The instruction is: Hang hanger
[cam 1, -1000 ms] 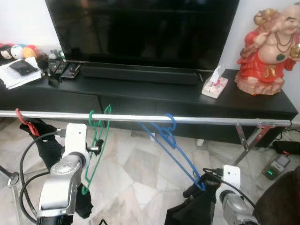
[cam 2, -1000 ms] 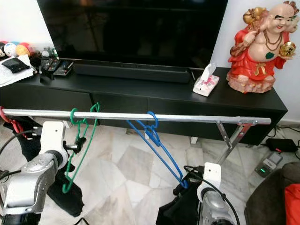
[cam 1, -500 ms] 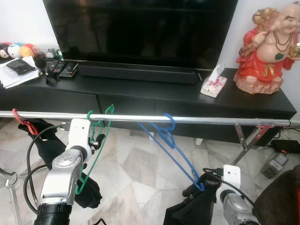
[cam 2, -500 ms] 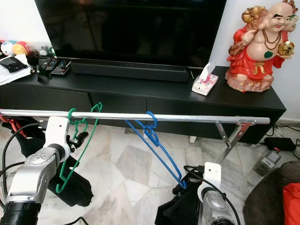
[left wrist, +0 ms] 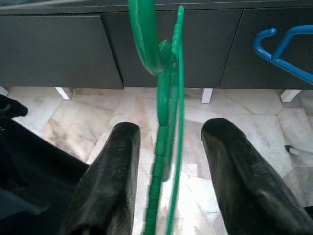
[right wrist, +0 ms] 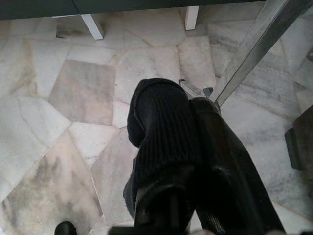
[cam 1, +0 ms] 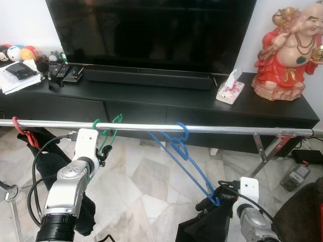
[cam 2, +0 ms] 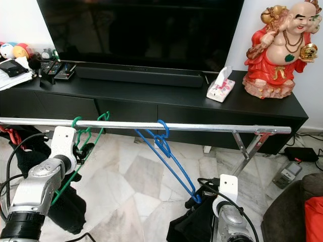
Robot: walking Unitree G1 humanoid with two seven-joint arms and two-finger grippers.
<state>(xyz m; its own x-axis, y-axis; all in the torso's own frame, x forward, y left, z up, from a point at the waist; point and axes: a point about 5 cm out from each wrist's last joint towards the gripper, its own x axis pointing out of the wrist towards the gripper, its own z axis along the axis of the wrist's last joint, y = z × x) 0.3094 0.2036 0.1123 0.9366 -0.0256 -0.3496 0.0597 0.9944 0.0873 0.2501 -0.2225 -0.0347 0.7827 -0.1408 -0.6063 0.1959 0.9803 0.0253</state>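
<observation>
Even indoor light is filling the sharp head views; TV screen [cam 1: 151, 30] is showing faint reflections; wrist views slightly soft.

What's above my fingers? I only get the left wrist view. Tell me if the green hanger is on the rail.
Observer: Yes. The green hanger's hook loops over the silver rail, just above the left gripper.
Operator: Report what else hangs there.
Observer: A blue hanger is hooked on to the robot's right of it, slanting down to the right gripper.
Operator: Check the other side.
Observer: Something red hangs at the rail's left end.
</observation>
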